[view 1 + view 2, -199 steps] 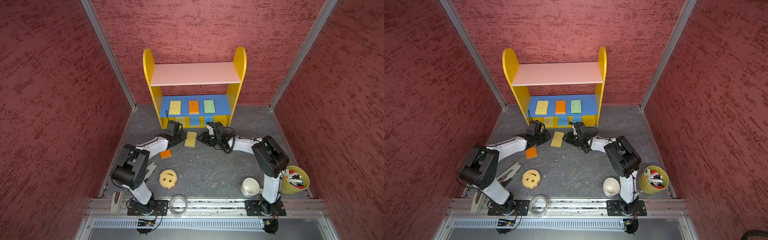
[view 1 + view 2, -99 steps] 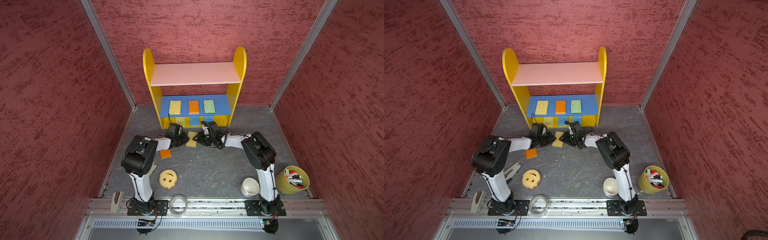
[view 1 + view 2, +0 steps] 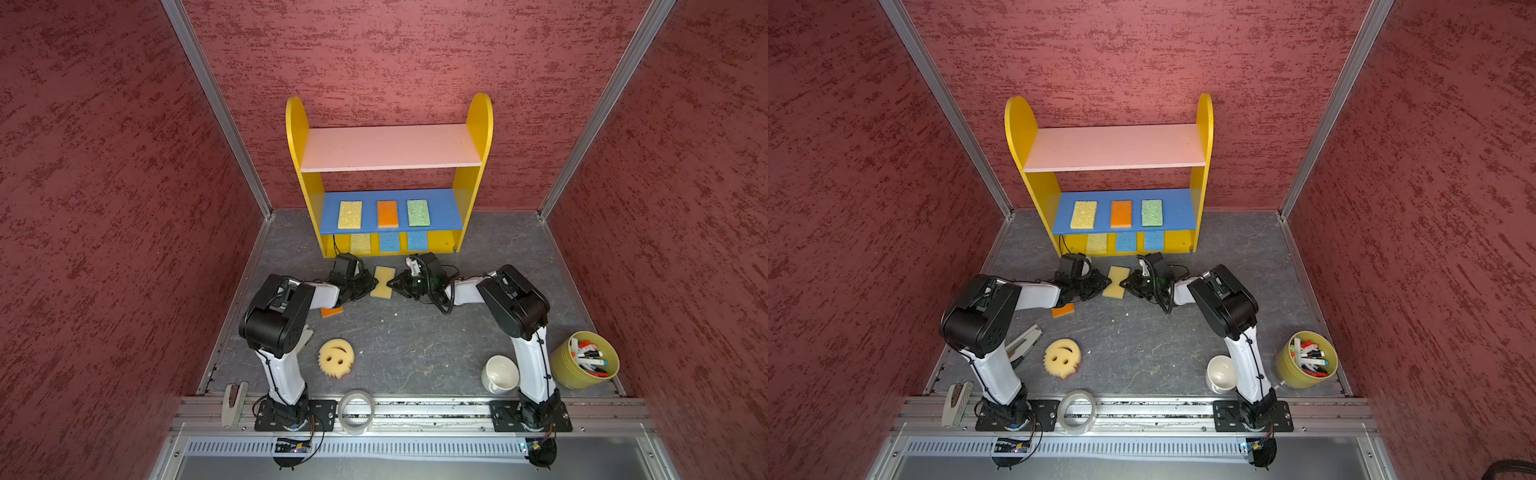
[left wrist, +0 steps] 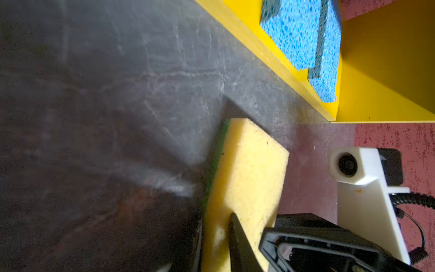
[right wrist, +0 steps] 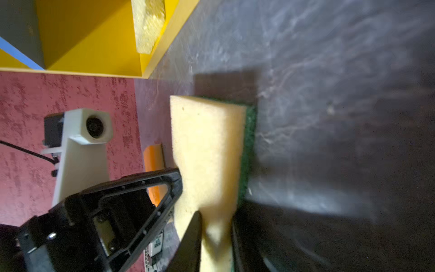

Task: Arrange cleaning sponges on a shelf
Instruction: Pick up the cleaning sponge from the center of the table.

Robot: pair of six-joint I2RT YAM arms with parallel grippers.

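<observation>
1. Left gripper (image 3: pixel 370 286): jaws are narrowed to a pinch and clamped on one long edge of the yellow sponge (image 3: pixel 383 282). In the left wrist view one fingertip (image 4: pixel 237 240) is pressed into the yellow face; the other is blurred on the green scrub side.
2. Right gripper (image 3: pixel 392 285): the opposite long edge is clamped. The foam is visibly squashed between the fingers (image 5: pixel 191 240).
3. The sponge is pinched to a waist between both grippers, over the grey floor just in front of the shelf (image 3: pixel 297 137). Lifted or resting cannot be told.
4. Blue middle board: yellow, orange and green sponges are laid in a row. Base: one yellow and two blue.
5. The orange sponge (image 3: pixel 331 311) is left on the floor beside the left arm, with the smiley sponge (image 3: pixel 336 357) nearer the front.
6. Writing: a small white label (image 5: pixel 156 242) is seen on the left gripper, too blurred to be read.
</observation>
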